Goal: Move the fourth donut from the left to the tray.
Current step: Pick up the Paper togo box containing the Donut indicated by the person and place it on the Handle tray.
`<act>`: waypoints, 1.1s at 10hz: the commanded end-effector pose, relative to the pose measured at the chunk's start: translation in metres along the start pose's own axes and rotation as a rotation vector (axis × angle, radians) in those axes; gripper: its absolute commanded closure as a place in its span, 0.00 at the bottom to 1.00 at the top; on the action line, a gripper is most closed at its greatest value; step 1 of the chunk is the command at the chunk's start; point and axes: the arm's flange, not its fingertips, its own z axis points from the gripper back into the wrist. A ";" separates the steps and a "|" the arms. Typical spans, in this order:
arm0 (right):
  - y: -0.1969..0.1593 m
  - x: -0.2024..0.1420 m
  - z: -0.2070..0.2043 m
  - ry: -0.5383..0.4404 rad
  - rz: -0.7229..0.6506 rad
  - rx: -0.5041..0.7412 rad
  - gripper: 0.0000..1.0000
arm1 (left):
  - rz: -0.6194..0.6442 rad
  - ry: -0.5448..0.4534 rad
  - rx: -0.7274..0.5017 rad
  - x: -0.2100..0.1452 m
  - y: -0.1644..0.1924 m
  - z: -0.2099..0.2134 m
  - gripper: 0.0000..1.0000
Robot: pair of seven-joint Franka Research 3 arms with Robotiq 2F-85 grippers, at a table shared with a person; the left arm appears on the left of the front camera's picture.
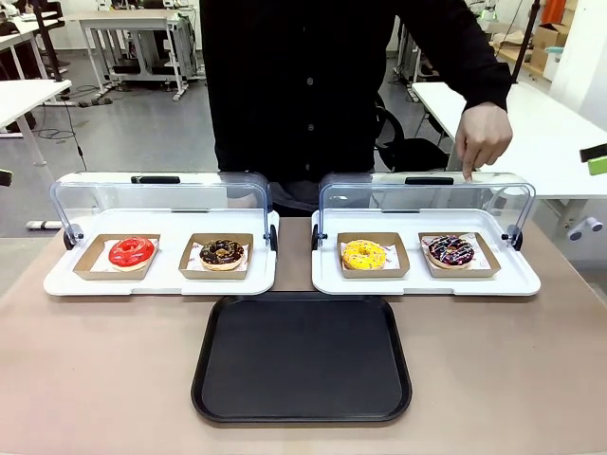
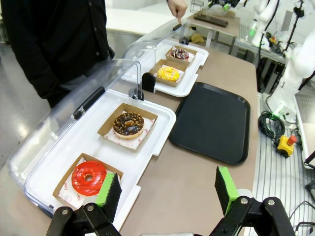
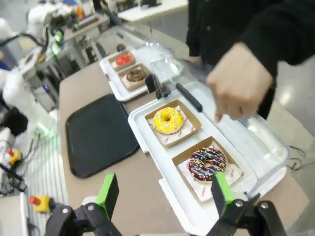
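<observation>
Your right gripper [image 3: 165,191] hangs with its jaws spread wide and nothing between them. Your left gripper [image 2: 166,186] is also wide open and holds nothing.

Take the tray [image 1: 302,360] as your reference. Its flat black floor is bare up to the raised rim.

The fourth donut [image 1: 450,250] sits beyond the tray's far right corner. It rests in a small cardboard tray [image 1: 459,271] on a white tray [image 1: 427,284]. The yellow donut [image 1: 364,254] lies beside it, nearer the tray's centre line.

The white tray's near edge lies just beside the tray's far rim. Its clear lid [image 1: 427,194] is swung back, so the fourth donut is open from above.

A person's hand [image 1: 482,137] points down at the lid's top edge, on the side of the fourth donut away from the tray.
</observation>
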 end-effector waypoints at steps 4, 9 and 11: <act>0.062 0.014 -0.083 0.334 0.445 -0.026 0.00 | -0.019 -0.026 -0.002 0.002 0.002 0.001 0.00; 0.092 -0.022 -0.165 0.640 0.704 -0.127 0.00 | -0.019 -0.026 -0.002 0.002 0.002 0.001 0.00; 0.087 -0.030 -0.177 0.668 0.722 -0.175 0.00 | -0.019 -0.026 -0.002 0.002 0.002 0.001 0.00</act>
